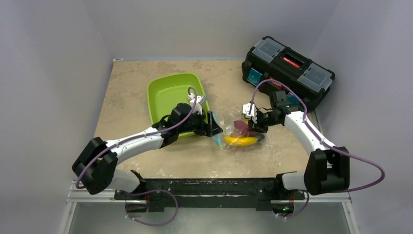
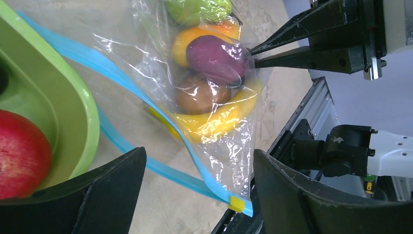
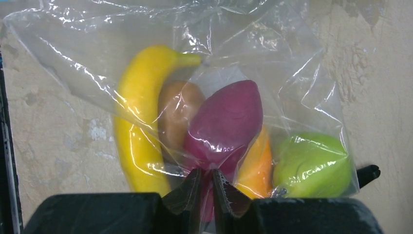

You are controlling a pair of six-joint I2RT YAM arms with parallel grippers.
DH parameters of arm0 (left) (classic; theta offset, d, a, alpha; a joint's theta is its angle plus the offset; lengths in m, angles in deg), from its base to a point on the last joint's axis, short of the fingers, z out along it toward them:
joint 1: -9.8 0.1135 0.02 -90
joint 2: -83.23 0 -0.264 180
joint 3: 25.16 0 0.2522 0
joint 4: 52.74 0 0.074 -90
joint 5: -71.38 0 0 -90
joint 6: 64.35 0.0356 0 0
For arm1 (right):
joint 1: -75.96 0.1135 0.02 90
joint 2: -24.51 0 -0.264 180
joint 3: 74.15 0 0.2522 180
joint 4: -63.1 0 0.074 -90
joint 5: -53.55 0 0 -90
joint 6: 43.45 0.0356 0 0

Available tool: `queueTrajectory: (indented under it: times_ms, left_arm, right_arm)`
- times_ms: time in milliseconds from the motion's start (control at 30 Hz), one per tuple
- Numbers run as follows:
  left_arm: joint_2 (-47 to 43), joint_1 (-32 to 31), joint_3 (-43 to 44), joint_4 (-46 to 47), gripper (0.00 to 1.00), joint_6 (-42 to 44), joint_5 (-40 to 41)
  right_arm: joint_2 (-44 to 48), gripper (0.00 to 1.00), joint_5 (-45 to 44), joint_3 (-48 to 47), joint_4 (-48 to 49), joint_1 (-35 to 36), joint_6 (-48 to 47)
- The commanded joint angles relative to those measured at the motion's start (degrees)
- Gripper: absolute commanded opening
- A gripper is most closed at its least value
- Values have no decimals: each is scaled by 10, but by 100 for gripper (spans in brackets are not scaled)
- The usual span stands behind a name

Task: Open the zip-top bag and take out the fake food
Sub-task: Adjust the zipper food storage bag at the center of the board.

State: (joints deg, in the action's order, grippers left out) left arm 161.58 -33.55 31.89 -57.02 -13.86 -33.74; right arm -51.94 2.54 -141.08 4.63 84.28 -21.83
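The zip-top bag [image 1: 237, 132] lies on the table between my grippers, its teal-blue zipper strip [image 2: 122, 80] parted into two bands, with a yellow slider [image 2: 237, 204] at the corner. Inside are a banana [image 3: 139, 122], kiwi [image 3: 178, 114], purple eggplant [image 3: 226, 119], orange piece [image 3: 257, 165] and green pear [image 3: 311, 163]. My right gripper [image 3: 207, 181] is shut on the bag's plastic at the end opposite the zipper. My left gripper [image 2: 195, 195] is open, its jaws either side of the zipper's slider end. A red apple [image 2: 19, 153] lies in the green tray [image 1: 163, 92].
A black toolbox [image 1: 287, 68] stands at the back right. The green tray sits just left of the bag, its rim [image 2: 73, 97] close to the zipper strip. The table's front rail [image 1: 209, 187] runs some way in front of the bag's slider corner.
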Motion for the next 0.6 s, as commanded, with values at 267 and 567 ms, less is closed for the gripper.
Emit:
queueTrajectory:
  times_ms: [267, 567]
  left_arm:
    - [43, -2, 24, 15, 80, -52, -21]
    - [77, -2, 43, 39, 49, -60, -72]
  right_arm:
    - [15, 30, -21, 51, 123, 32, 137]
    - [6, 15, -26, 50, 153, 72, 189]
